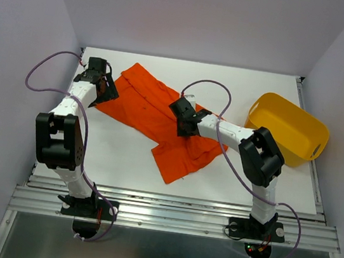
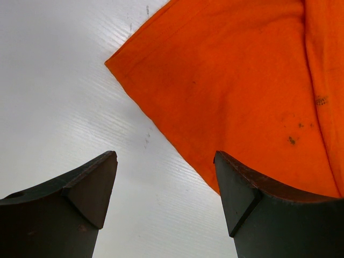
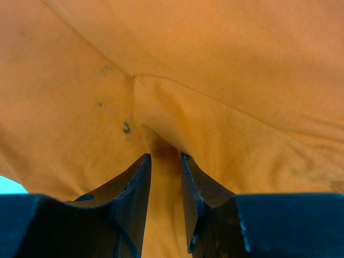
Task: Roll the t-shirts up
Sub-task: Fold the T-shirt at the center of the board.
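In the middle of the view from above, the orange t-shirt lies spread out on the white bench. It runs from the upper left down to the lower right. The right gripper sits on the shirt near its middle. Its jaws are almost closed and pinch a small fold of the cloth. At the shirt's left edge, the left gripper has its jaws wide open, one finger over the shirt's edge and the other over bare bench. A yellow tub stands at the right, apart from the shirt.
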